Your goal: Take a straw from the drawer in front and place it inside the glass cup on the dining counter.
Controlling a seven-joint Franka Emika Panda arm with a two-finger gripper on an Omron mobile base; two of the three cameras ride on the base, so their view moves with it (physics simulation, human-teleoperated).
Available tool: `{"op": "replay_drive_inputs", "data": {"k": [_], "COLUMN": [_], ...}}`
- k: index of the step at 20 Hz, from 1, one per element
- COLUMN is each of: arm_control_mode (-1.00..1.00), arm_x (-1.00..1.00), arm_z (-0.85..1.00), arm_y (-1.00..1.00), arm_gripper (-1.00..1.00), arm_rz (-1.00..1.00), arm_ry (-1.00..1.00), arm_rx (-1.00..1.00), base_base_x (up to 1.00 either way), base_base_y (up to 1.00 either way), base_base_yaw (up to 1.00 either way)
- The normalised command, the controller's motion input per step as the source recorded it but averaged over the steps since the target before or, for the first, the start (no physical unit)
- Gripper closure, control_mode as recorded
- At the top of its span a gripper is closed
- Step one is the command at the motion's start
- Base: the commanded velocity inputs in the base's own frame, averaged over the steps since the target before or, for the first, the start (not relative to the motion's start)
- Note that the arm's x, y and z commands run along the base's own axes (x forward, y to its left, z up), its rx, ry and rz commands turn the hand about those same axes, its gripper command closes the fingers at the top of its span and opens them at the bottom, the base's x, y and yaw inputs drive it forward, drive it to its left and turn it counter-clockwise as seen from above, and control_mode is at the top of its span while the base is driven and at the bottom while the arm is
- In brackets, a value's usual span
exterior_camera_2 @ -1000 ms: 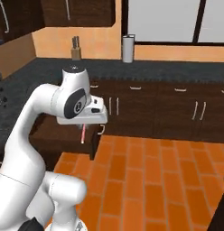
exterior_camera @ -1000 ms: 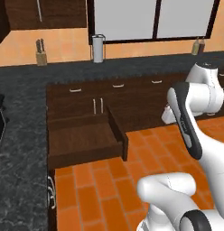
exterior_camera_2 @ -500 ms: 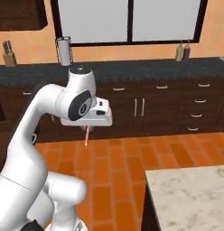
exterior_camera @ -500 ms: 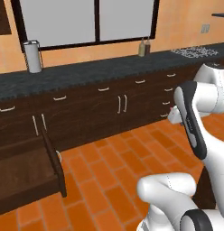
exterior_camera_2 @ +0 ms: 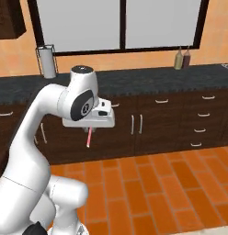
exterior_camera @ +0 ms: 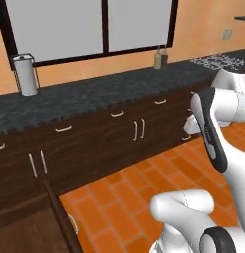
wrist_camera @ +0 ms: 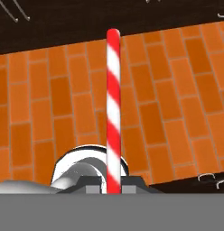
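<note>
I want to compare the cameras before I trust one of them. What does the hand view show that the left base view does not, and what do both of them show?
In the hand view, the red and white striped straw runs straight up from the shut gripper, which is holding it above the floor.

In the left base view, there are the open drawer at the lower left, the black counter, the window and a paper towel roll.

Both views show the orange brick floor and dark brown cabinet fronts with silver handles.
</note>
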Motion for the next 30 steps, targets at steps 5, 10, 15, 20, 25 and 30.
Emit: {"op": "replay_drive_inputs", "data": {"k": [5,10,15,20,25,30], "arm_control_mode": [1.0,1.0,1.0,1.0,1.0,1.0], "arm_x": [0.0,0.0,0.0,0.0,0.0,0.0], "arm_z": [0.0,0.0,0.0,0.0,0.0,0.0], "arm_y": [0.0,0.0,0.0,0.0,0.0,0.0], "arm_gripper": [1.0,1.0,1.0,1.0,1.0,1.0], "arm_rz": [0.0,0.0,0.0,0.0,0.0,0.0], "arm_ry": [0.0,0.0,0.0,0.0,0.0,0.0], "arm_rx": [0.0,0.0,0.0,0.0,0.0,0.0], "base_base_x": [1.0,0.95,0.63,0.6,0.69,0.94], "base_base_y": [-0.01,-0.22,-0.21,-0.28,-0.28,-0.16], "base_base_yaw": [-0.2,-0.41,-0.62,-0.61,-0.58,-0.49]}}
